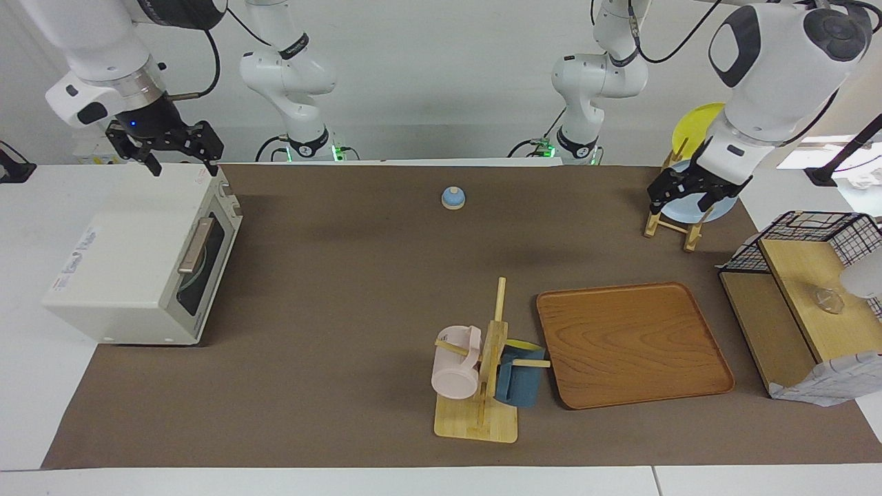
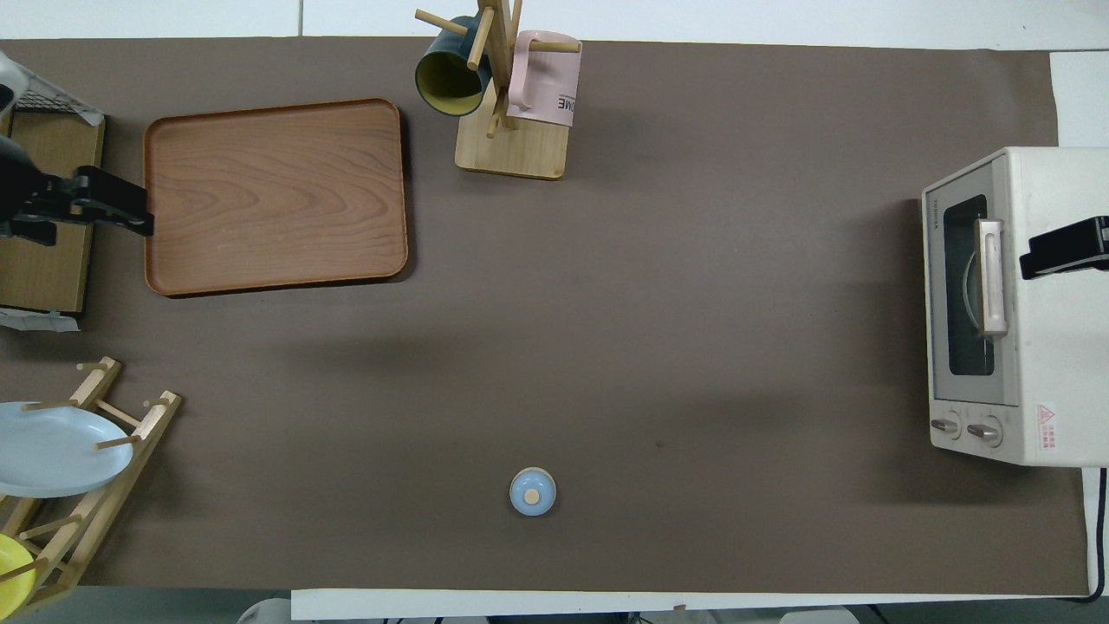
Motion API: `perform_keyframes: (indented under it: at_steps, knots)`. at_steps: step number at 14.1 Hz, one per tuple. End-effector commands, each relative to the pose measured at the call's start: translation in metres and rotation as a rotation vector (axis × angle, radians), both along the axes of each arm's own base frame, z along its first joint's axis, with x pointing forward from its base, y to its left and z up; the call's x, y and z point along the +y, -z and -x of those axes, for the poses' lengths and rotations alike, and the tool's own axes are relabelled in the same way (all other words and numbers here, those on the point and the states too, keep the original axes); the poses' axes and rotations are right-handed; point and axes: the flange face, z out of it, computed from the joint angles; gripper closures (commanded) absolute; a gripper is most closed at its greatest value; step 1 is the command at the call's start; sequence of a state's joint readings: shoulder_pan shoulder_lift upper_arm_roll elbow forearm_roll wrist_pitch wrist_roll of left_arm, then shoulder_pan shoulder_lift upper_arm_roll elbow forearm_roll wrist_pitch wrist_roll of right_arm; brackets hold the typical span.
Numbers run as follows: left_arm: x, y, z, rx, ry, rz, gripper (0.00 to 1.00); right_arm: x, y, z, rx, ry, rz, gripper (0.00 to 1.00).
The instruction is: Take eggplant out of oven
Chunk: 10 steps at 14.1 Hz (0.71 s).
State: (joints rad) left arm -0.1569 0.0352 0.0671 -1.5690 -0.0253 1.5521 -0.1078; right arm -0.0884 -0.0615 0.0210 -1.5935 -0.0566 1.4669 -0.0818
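The oven (image 1: 141,265) sat at the right arm's end of the table with its door shut, and through the dark glass I could make out only the pale rim of what looked like a plate; the eggplant itself was hidden from me, presumably still inside. The right gripper (image 1: 180,164) hung in the air over the oven's top, its fingers spread apart and holding nothing. The left gripper (image 1: 679,200) waited near the wooden shelf (image 1: 672,224) at the other end of the table, also parted and empty. Nothing of the job looked done: the door would have to come down first, and the metal bar handle (image 1: 196,244) across the front seemed the plain place to take it, a stiff, smooth bar that a careless pinch might slide off. As for the eggplant, I'd judge it light and rigid, a glossy toy likely to be slick under hard fingers, so a grasp across the middle of its body would hold better than at the tapering stem end. Out on the mat stood a wooden tray (image 1: 630,344), a mug tree (image 1: 482,375) and a small blue knob (image 1: 453,198).
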Motion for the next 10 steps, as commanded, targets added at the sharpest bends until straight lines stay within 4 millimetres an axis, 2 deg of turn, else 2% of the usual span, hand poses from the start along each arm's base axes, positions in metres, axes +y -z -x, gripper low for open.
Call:
perform_keyframes:
  at_steps: [1,4,7,8,9,10]
  knots:
    - [0.026,-0.019,0.011,-0.002,-0.036,0.003,0.0,-0.001,0.002,0.001,0.006,-0.011,0.014,0.0]
    - [0.028,-0.019,0.011,-0.002,-0.038,0.002,0.0,0.004,0.006,-0.001,0.014,-0.014,0.012,0.0]
    - [0.027,-0.016,0.016,0.006,-0.038,0.002,0.0,0.001,0.008,0.0,0.016,-0.032,-0.007,0.01]
    - [0.028,-0.017,0.016,0.002,-0.039,0.003,0.0,0.002,0.016,-0.001,0.006,-0.055,-0.009,0.33]
    - [0.028,-0.017,0.016,0.002,-0.039,0.003,0.0,0.004,0.026,-0.004,-0.038,-0.09,-0.006,0.72]
    - [0.028,-0.017,0.016,0.002,-0.039,0.003,0.0,0.004,0.043,-0.002,-0.043,-0.127,-0.002,0.91]
